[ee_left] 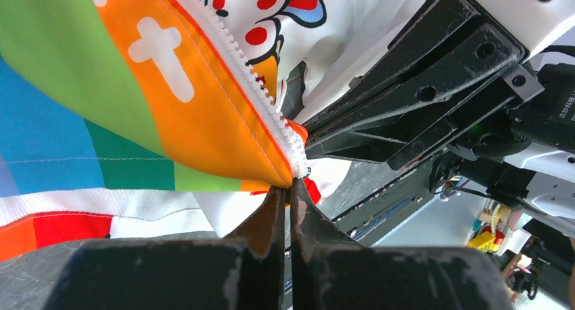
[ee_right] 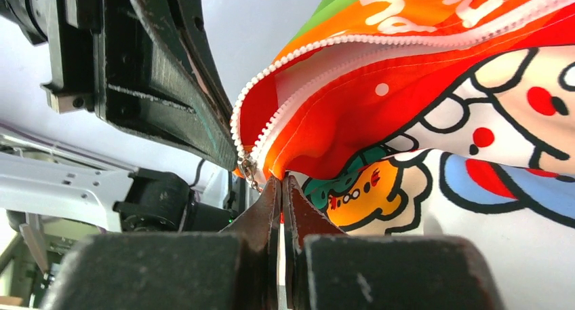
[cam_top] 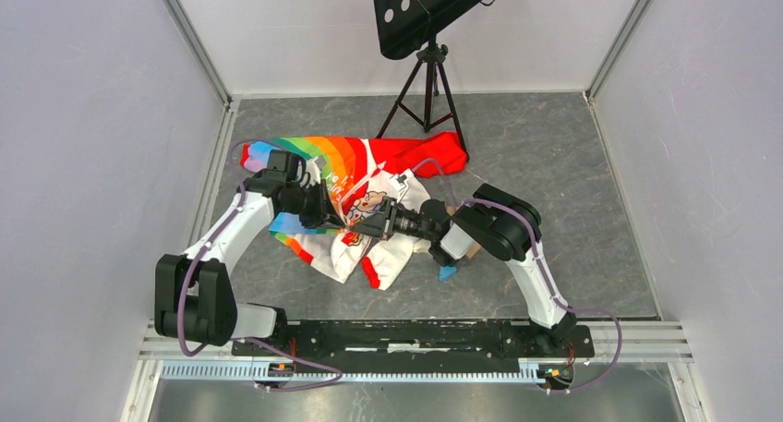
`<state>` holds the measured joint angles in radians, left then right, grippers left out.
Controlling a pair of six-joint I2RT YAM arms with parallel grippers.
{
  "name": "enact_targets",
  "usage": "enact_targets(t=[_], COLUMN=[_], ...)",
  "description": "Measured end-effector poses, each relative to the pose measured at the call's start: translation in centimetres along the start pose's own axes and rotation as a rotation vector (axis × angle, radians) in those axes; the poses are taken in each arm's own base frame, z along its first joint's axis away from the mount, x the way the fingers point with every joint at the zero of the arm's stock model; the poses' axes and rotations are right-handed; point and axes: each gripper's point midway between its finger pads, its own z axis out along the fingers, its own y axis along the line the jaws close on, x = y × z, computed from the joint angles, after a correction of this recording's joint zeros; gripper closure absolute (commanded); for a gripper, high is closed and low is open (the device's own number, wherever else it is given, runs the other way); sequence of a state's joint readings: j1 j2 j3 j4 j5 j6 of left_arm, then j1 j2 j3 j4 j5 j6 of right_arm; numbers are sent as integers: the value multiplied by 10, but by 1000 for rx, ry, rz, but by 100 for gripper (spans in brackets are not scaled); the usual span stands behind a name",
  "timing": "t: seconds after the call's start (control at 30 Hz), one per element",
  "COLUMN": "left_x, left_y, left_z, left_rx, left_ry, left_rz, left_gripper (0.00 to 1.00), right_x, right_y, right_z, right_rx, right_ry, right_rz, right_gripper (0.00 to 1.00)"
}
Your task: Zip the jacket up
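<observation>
If you start at the near edge of the worktop (cam_top: 591, 256), you see both arm bases on a black rail (cam_top: 406, 334). The arms reach in and meet over the jacket (cam_top: 406, 159), which lies crumpled in the middle of the worktop, a bit to the left. The left pincer (cam_top: 334, 210) and the right pincer (cam_top: 369, 223) point at each other, tips nearly touching. They hide the middle of the jacket from above, and they look too small and dark there for you to see their grip.

The wrist views show it. Your left pincer is squeezed tight on the bottom corner of the rainbow side, right where the white zip teeth (ee_left: 237, 72) end. Your right pincer is squeezed tight on the jacket's edge, just beside the little metal zip slider (ee_right: 248, 169). Two rows of teeth run down to the slider and stand apart above it.

The white letters on the rainbow part are cut off at the picture edges, so you cannot read them; one looks like a cross. Tiny print on the right arm is too small to read. A small blue thing (cam_top: 447, 272) peeks out from under the right arm, and you cannot tell what it is.

Farther back, the red sleeve reaches the feet of a black stand (cam_top: 427, 90). Its top plate has round holes and is cut off by the picture's top edge.
</observation>
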<state>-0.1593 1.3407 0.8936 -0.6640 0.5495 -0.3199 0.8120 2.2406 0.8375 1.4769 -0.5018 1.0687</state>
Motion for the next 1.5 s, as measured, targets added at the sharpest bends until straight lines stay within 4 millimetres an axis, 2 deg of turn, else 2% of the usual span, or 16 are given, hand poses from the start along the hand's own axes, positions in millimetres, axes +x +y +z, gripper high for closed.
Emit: enact_targets(t=[0.47, 1.07, 1.33, 1.5], left_x=[-3, -12, -13, -15], left_y=[-7, 0, 1, 7], left_z=[5, 8, 7, 4], left_rx=[-4, -74, -94, -135], left_ry=[-10, -43, -58, -80], left_rz=[56, 83, 89, 96], left_gripper=[98, 98, 98, 98], right_x=[-16, -30, -31, -25], right_y=[-2, -4, -2, -1], right_z=[2, 1, 7, 4], right_rx=[41, 86, 95, 104], right_ry=[-68, -135, -154, -157], right_rz=[180, 373, 436, 460], right_gripper=[100, 100, 100, 100])
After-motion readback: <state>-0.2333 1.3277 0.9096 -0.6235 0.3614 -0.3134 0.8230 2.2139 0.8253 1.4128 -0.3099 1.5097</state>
